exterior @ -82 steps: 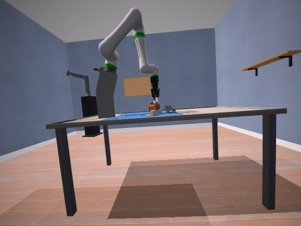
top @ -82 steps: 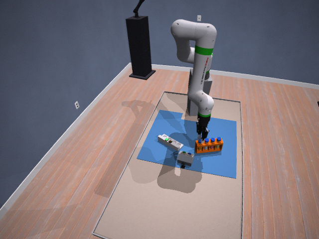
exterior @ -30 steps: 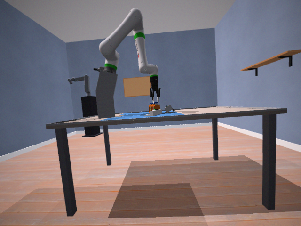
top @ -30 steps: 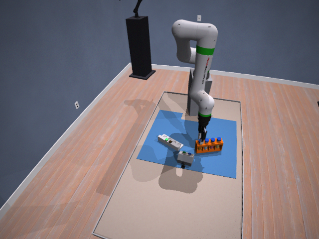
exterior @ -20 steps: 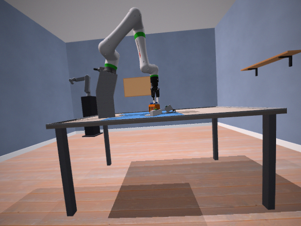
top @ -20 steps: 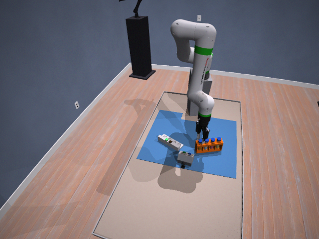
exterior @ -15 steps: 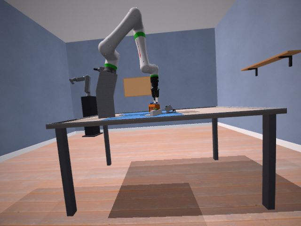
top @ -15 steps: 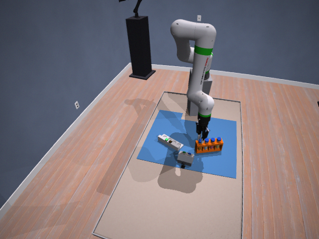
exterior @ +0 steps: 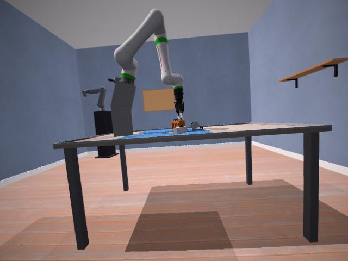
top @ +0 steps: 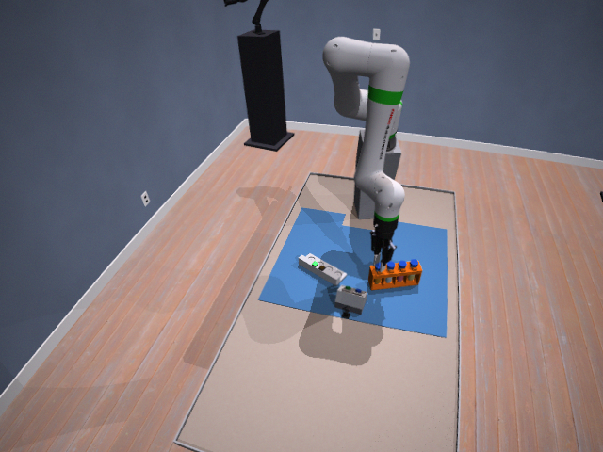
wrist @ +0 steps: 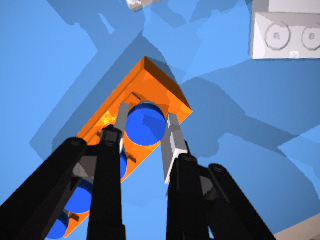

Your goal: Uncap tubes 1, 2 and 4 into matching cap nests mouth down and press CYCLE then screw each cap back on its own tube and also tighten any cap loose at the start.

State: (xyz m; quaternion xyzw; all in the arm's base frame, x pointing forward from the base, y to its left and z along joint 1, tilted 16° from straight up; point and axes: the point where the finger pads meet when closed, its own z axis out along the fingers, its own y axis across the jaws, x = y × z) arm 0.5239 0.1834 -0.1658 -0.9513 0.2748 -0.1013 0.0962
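Cap [wrist: 145,123] clamped by hand [wrist: 145,131] above blue mat [top: 418,311].

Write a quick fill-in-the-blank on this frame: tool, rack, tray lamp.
The tool is shut on a ___ cap. The decapping station is coloured ___. It shows ___ capped tubes. On the cap tray, the lit lamp is ___.
Missing words: blue; orange; four; green.
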